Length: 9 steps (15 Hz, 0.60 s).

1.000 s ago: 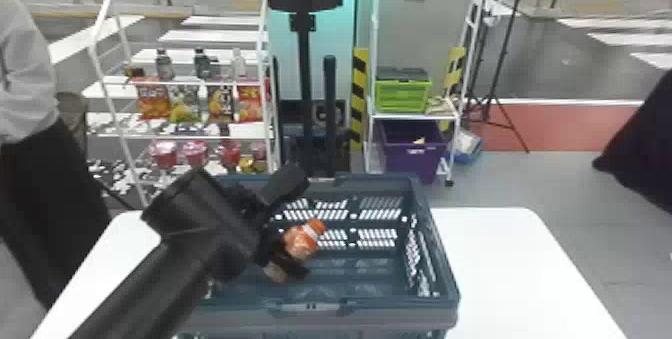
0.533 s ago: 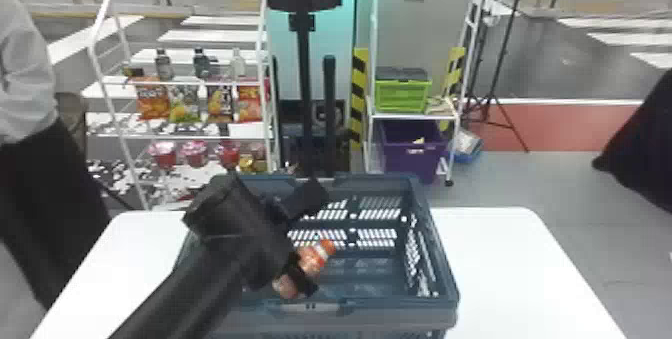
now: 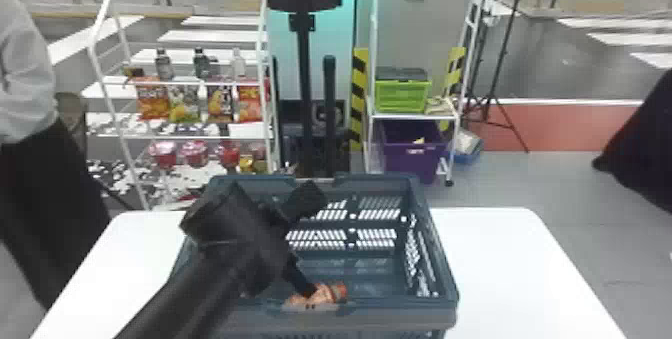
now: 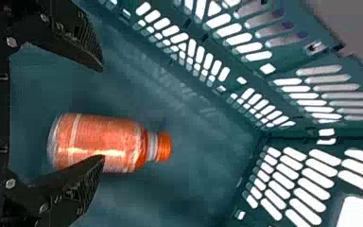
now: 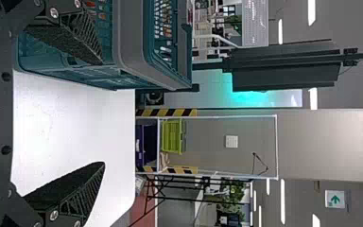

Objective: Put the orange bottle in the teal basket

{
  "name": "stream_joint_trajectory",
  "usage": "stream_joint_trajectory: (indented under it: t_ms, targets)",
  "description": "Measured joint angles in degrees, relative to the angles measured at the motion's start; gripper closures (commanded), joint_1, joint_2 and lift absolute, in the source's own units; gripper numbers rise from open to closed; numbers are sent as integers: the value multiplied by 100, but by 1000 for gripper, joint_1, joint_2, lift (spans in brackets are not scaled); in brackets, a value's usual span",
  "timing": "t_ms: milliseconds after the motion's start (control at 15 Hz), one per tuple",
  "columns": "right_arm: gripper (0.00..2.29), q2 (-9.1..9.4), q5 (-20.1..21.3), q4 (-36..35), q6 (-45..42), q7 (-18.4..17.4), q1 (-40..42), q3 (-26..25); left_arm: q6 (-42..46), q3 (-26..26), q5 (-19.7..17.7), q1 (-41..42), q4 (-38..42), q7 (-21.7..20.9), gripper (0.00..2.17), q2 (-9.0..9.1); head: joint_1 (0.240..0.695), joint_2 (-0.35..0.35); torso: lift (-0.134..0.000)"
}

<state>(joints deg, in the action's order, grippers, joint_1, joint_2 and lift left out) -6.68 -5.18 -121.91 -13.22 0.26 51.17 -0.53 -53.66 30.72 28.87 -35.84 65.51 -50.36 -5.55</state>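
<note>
Orange bottle (image 4: 104, 135) lies in the teal basket (image 3: 446, 283), left gripper's (image 3: 314, 242) fingers (image 3: 299, 277) wide apart, one over it, contact unclear.

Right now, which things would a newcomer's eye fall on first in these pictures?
Most striking is the orange bottle, lying on its side inside the teal basket. The black left end effector hangs open over it. Behind the table, a lime-green crate stands on a rack above a purple bin.

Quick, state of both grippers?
Left gripper: open, not gripping; the orange bottle is inside the teal basket.
Right gripper: open, nothing between its fingers.
</note>
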Motion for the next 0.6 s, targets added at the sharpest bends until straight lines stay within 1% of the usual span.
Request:
stream_joint_trajectory:
  t_ms: [67, 267, 400, 600]
  targets:
    - [137, 0, 0, 0, 0, 0, -1, 0, -163, -105, -61, 72, 270, 71, 188, -19, 499, 0, 0]
    - [137, 0, 0, 0, 0, 0, 8, -5, -581, -525, -363, 293, 1112, 378, 188, -58, 499, 0, 0]
    - [140, 9, 0, 0, 0, 0, 25, -29, -834, -816, -598, 484, 1727, 459, 188, -123, 499, 0, 0]
    - [140, 18, 0, 0, 0, 0, 40, -58, -1252, -1330, -1000, 920, 2848, 635, 188, -269, 499, 0, 0]
